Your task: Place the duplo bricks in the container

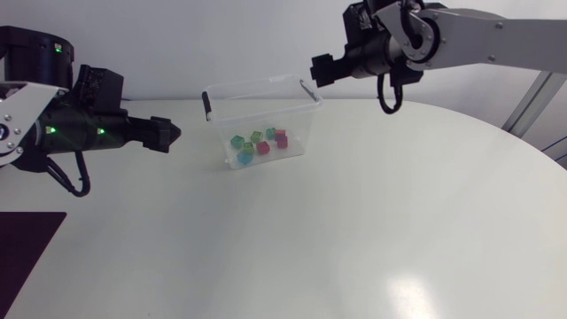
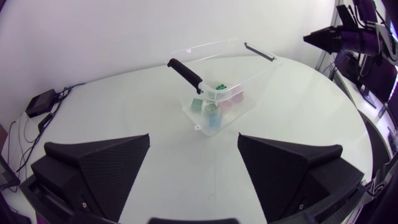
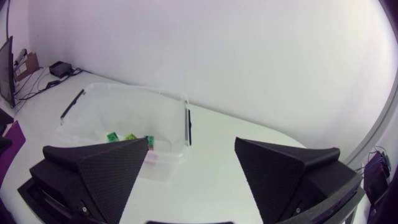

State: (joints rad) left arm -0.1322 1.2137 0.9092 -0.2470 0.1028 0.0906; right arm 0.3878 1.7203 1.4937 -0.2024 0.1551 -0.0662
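Note:
A clear plastic container (image 1: 257, 89) with two black handles stands at the back middle of the white table. Several small duplo bricks (image 1: 260, 142), green, red and teal, lie on its floor. My left gripper (image 1: 168, 133) hovers to the container's left, open and empty. In the left wrist view the container (image 2: 249, 93) and its bricks (image 2: 214, 107) lie ahead of the left gripper (image 2: 194, 155). My right gripper (image 1: 317, 69) hangs above and to the right of the container's right handle (image 1: 307, 90). In the right wrist view the right gripper (image 3: 191, 162) is open to the right of the container (image 3: 124, 90), nothing between its fingers.
The white table (image 1: 354, 230) stretches bare in front of and to the right of the container. A small black box with cables (image 2: 40, 102) sits near the table's far edge, away from both arms.

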